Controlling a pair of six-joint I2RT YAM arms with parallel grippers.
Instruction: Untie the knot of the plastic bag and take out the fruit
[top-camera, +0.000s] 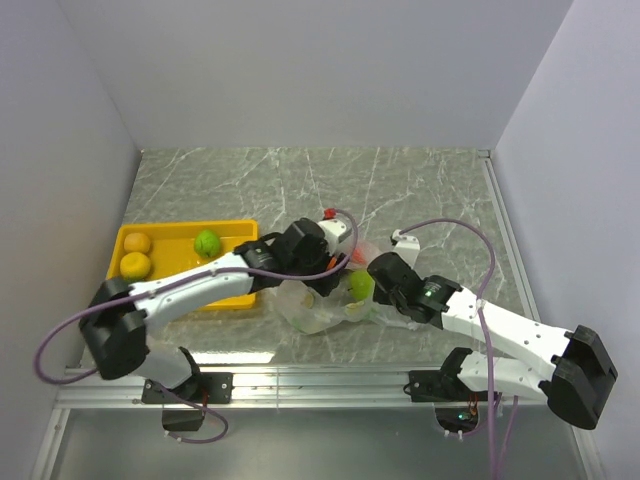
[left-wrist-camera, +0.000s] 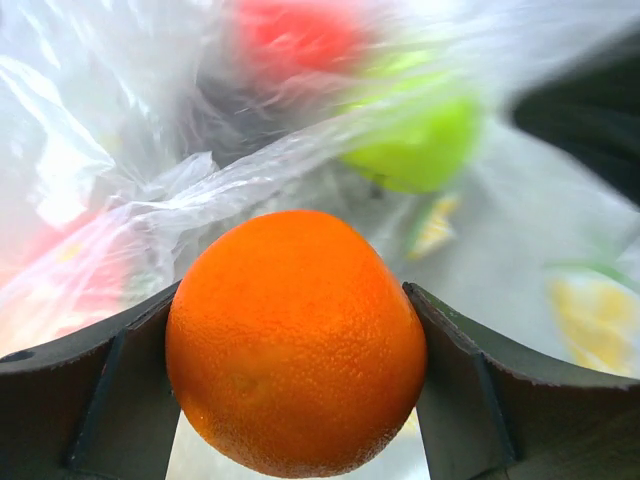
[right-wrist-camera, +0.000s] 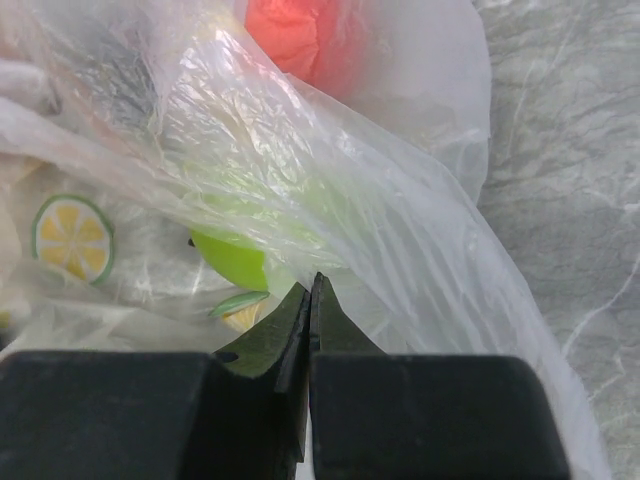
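- The left gripper (left-wrist-camera: 293, 300) grasps the orange (left-wrist-camera: 295, 345) across its widest part, one dark finger touching each side; the step in hand looks like lifting this fruit clear of the plastic bag (left-wrist-camera: 150, 180)
- To do it well, draw the orange back and upward slowly, so the loose film behind it does not snag and come along; squeeze no harder, since a round glossy skin can slip out from between flat fingers
- The right gripper (right-wrist-camera: 310, 290) is clenched, its tips together right at the bag's film; I cannot tell whether a fold is caught between them, but it would serve best as an anchor holding the bag on the table (top-camera: 420, 190)
- The yellow tray (top-camera: 238, 236), left of the bag, seems the likely place to set the fruit down
- The knot cannot be made out in any view
- Inside the bag, a light green fruit (right-wrist-camera: 235, 262) sits just beyond the right tips and a red fruit (left-wrist-camera: 290, 35) farther in, both blurred by film
- Orange: round, finely dimpled, shiny; bag: thin, clear, sharply crinkled with bright glints, with a lemon-slice print (right-wrist-camera: 72, 236) showing among its folds; table: grey, marble-veined
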